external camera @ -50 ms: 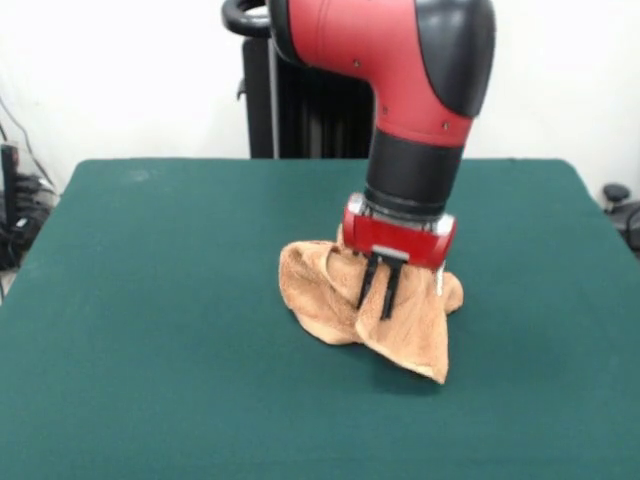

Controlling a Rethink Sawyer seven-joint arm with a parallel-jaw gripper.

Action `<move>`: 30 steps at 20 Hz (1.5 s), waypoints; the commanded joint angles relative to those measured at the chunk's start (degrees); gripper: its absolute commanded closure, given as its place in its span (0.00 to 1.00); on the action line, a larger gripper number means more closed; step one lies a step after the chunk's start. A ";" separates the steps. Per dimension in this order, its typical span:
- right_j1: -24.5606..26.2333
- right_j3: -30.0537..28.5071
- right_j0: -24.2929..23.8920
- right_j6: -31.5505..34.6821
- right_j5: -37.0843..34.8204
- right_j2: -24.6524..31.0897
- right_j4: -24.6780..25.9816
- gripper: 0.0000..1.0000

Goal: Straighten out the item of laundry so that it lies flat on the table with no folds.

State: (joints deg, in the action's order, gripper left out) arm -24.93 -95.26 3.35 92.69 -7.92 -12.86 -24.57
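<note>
Nearest the camera, bare green desk (150, 400) fills the foreground. Just right of the middle lies the towel (330, 300), tan-orange and crumpled, not flat: it bunches into a rumpled mound on the left, while a pointed flap hangs toward the front right with its corner touching the desk. The claw (378, 290) comes down onto the towel's raised middle, its two black fingers (367, 285) close together and pinching a ridge of cloth. Above it rises the red and black arm (420, 90).
</note>
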 commanded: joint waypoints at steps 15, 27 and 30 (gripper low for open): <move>-12.88 -4.33 7.08 16.72 -25.52 -8.28 1.29 1.00; -16.68 0.02 18.24 24.18 -43.75 -20.51 2.31 1.00; -17.57 -0.88 18.65 24.48 -44.89 -20.98 2.01 1.00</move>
State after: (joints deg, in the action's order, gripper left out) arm -41.60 -95.57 20.57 98.61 -44.44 -31.96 -24.46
